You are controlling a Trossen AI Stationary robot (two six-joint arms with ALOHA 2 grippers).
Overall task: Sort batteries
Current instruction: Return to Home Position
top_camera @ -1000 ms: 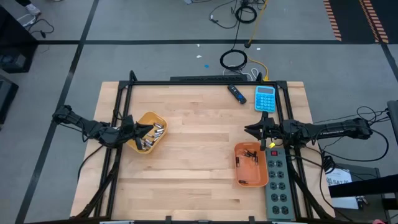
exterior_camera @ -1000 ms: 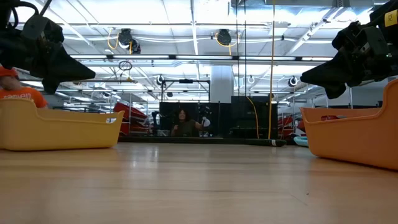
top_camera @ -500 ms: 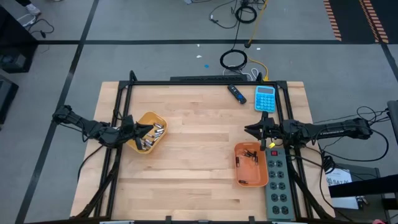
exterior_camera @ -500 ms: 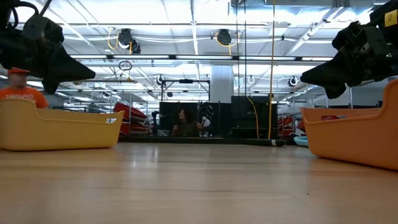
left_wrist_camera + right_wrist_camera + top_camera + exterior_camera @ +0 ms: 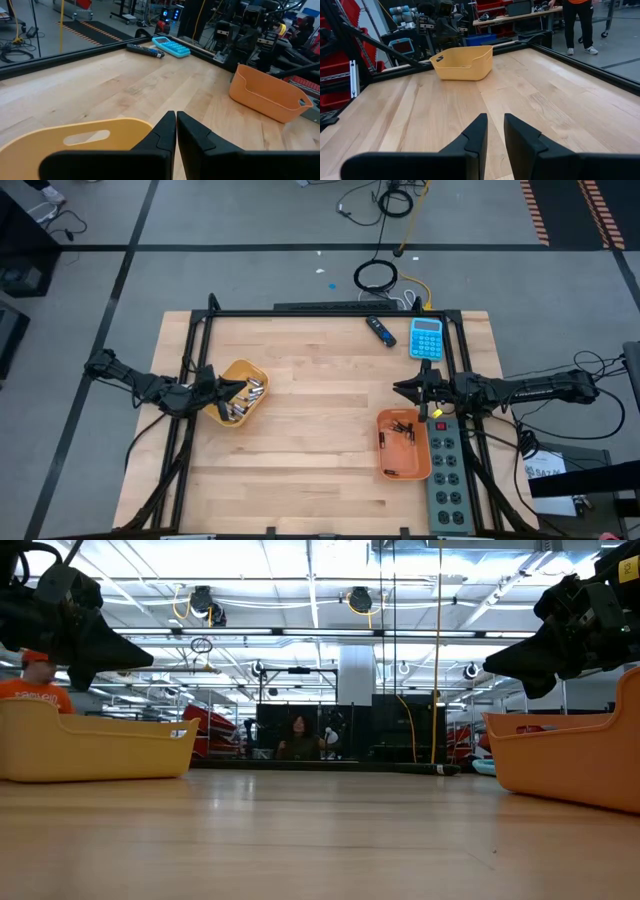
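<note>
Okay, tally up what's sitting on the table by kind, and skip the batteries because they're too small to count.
Bins: 2 (yellow bin, orange bin)
Calculator: 1 (blue calculator)
Stick: 1 (dark stick with a blue tip)
Power strip: 1 (grey power strip)
Total: 5

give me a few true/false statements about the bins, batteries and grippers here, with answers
1. The silver batteries lie in the yellow bin. True.
2. The orange bin is empty. False: dark batteries lie in it.
3. The blue calculator sits beside the dark remote-like stick. True.
4. The left gripper holds a battery. False: its fingers are together with nothing between them, above the yellow bin's rim.
</note>
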